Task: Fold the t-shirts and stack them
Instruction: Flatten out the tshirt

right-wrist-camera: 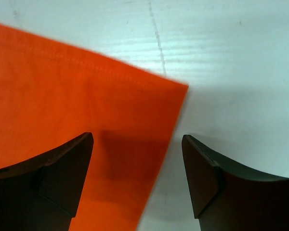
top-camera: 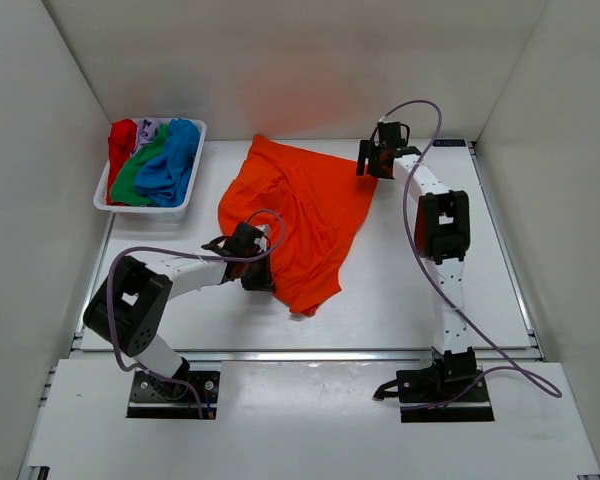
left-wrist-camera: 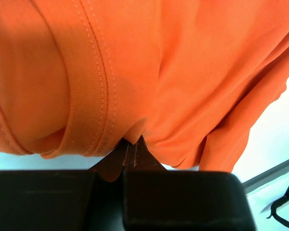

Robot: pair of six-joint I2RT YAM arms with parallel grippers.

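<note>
While left jaws tight on the orange t-shirt [top-camera: 300,210], right jaws wide astride its corner.

T-shirt [top-camera: 300,210] lies on table [top-camera: 385,295] — tray [top-camera: 101,204], behind-left, holds other t-shirts [top-camera: 170,165].

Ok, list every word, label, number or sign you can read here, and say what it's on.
No text can be read.
The orange t-shirt and the shirts in the white tray: no print shows.
A small dark mark at the far edge of the table: too small to read.
</note>
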